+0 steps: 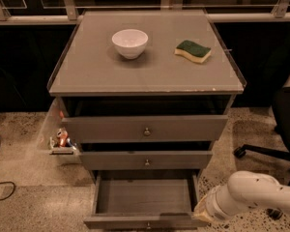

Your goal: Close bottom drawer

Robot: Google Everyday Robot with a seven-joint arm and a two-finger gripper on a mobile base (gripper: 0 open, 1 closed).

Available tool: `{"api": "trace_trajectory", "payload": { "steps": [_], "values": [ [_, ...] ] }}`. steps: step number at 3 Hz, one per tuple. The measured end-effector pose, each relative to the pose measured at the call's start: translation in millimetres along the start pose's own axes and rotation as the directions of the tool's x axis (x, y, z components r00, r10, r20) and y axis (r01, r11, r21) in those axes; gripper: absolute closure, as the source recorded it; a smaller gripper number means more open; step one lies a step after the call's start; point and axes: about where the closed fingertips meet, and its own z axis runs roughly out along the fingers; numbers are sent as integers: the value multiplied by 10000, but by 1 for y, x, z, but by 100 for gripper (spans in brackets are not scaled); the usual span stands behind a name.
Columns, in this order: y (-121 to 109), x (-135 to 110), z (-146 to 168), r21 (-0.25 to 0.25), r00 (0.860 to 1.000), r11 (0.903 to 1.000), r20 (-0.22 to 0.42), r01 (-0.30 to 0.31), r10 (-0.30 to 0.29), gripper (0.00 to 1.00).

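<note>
Your bottom drawer (144, 197) stands open, drawn well out of the grey cabinet (145, 128) as the lowest of its three. You look down into its shallow grey tray, level and square to the cabinet. Its flat grey front lies at the lower edge of view, with the small round knob (148, 224) at its middle. The claw (201, 213) sits just beside the drawer's right front corner.
</note>
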Motion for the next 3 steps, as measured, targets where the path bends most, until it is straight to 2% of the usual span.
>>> {"api": "trace_trajectory", "payload": {
  "steps": [1, 3],
  "values": [
    [12, 7, 25, -480, 9998, 9986, 66, -204, 208, 100],
    [12, 15, 36, -404, 9994, 9986, 76, -333, 336, 100]
  ]
}}
